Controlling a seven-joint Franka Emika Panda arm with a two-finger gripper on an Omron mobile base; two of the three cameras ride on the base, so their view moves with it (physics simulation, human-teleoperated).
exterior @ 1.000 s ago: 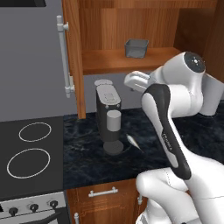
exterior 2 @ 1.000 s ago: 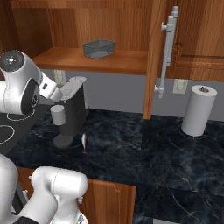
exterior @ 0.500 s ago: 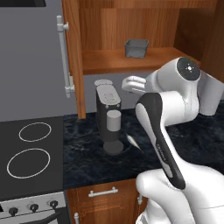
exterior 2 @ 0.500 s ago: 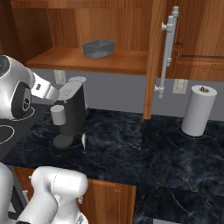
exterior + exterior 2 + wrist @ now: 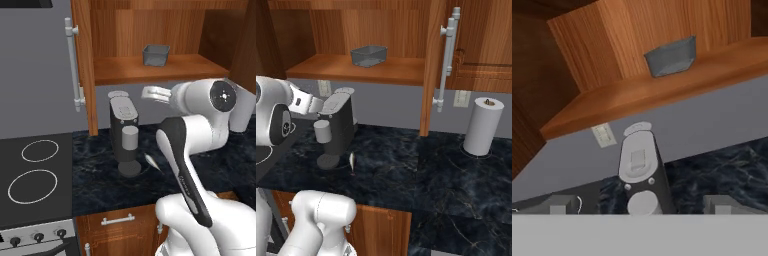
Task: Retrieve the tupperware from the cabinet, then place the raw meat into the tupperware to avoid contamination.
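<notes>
The tupperware (image 5: 156,55) (image 5: 369,55) (image 5: 671,56), a small grey box, stands on the shelf of the open cabinet (image 5: 150,75) (image 5: 356,70). The raw meat (image 5: 151,161) (image 5: 351,160), a pale sliver, lies on the dark counter just right of the coffee machine's base. My gripper (image 5: 148,92) (image 5: 318,105) (image 5: 639,207) hovers open above the top of the coffee machine, below the shelf's level. Its fingertips (image 5: 559,205) stand wide apart with nothing between them. The hand looks forward and down, with the tupperware in the upper part of its view.
A black and grey coffee machine (image 5: 125,135) (image 5: 336,130) (image 5: 639,170) stands under the shelf. The cabinet doors (image 5: 82,65) (image 5: 438,65) stick out on both sides. A paper-towel roll (image 5: 483,126) stands at the right, a stovetop (image 5: 35,175) at the left.
The arm has swung its upper joints lower and the hand has drawn back a little from over the coffee machine. The jaws stay open. Tupperware and meat have not moved.
</notes>
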